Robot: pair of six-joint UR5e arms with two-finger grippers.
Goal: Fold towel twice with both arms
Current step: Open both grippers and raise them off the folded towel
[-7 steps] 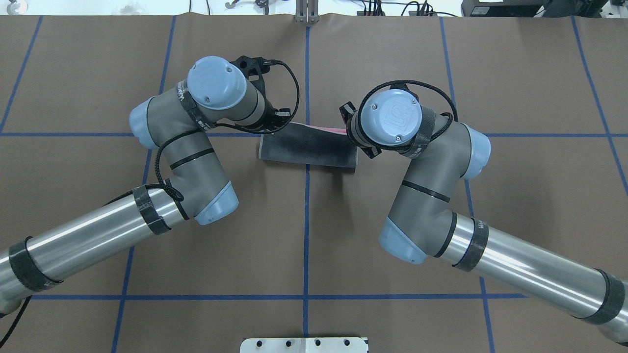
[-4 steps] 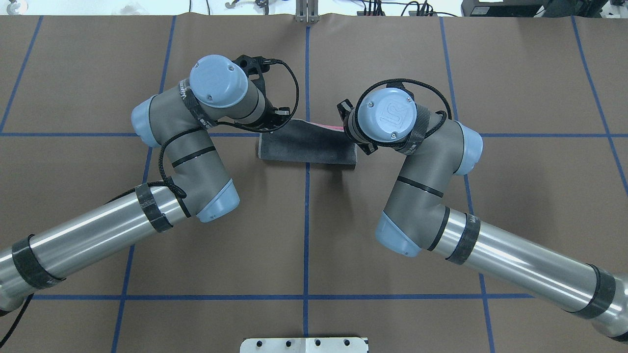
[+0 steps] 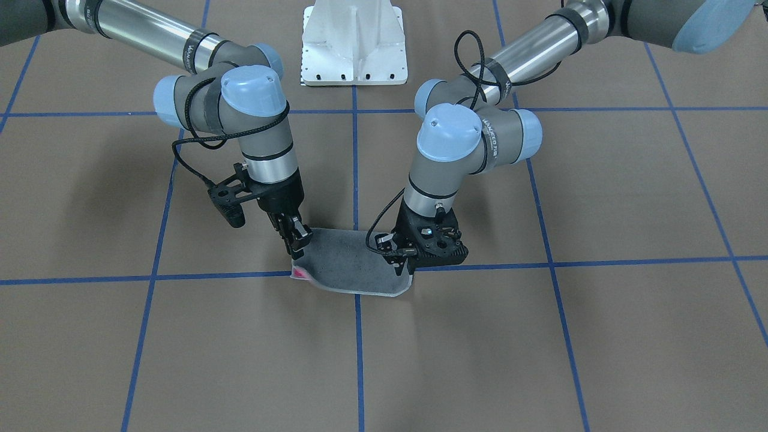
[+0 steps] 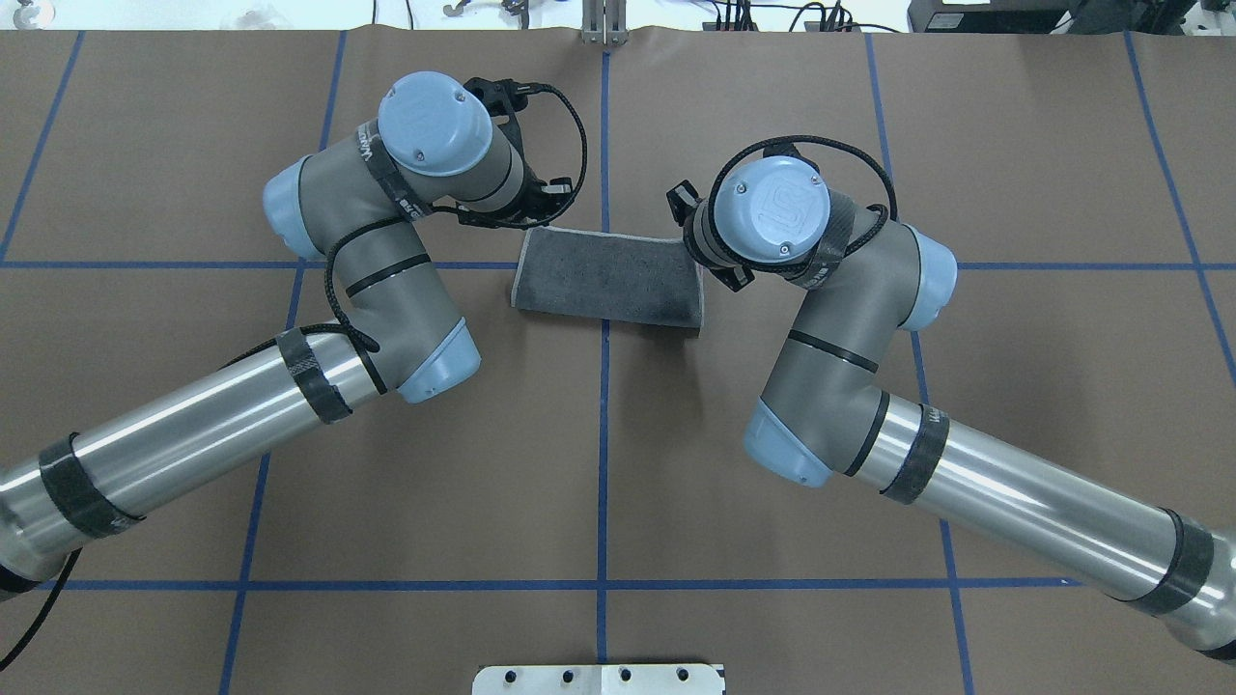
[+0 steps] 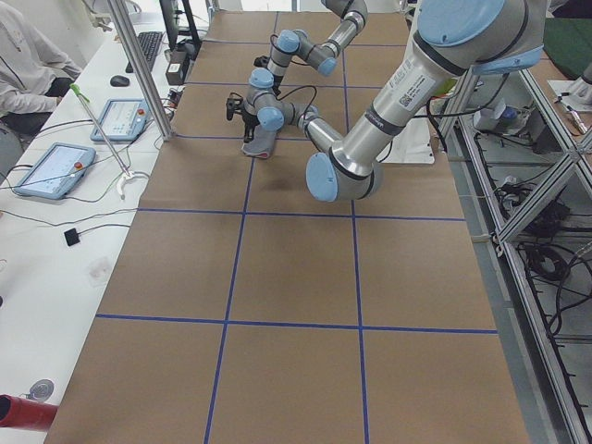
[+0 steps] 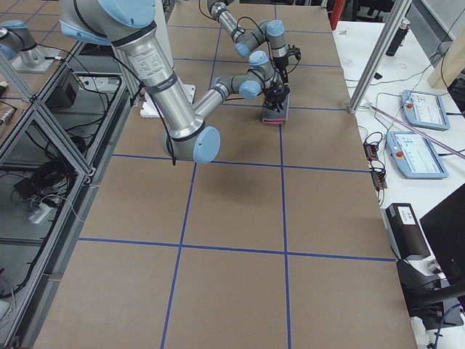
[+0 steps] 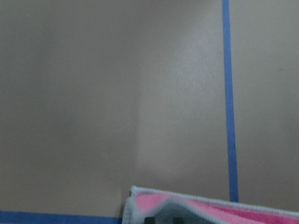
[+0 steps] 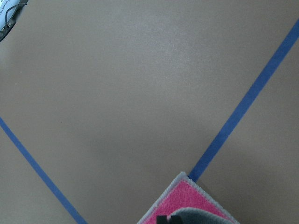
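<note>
Grey soft towel point(image 3: 354, 262) lies folded mid-frame in the front view. The right gripper point(image 3: 298, 241) has let go of its left corner, the left gripper point(image 3: 405, 264) of its right. From overhead, it sits upper middle. It looks light and floppy, so hold the corners.

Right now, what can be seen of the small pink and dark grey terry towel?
The small terry towel lies folded into a strip, dark grey face up, with a light grey stitched border and pink showing at the corners. It rests on the brown paper-covered table, across a blue tape line. The black left gripper and right gripper have let go of its far corners.
</note>
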